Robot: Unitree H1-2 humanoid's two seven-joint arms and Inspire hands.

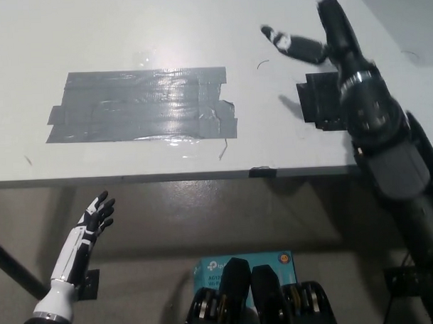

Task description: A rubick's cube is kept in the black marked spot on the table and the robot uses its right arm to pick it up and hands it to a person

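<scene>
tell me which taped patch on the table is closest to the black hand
The small black tape patch, just under the right hand. The large grey duct-tape patch lies far off to the robot's left.

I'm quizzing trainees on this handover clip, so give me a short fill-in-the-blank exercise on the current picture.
1. The right hand is open over the table and holds ____.
2. The grey tape patch lies to the robot's ____ of the black marked spot.
3. The white left hand rests ____ the table edge.

Missing words: nothing; left; below
</scene>
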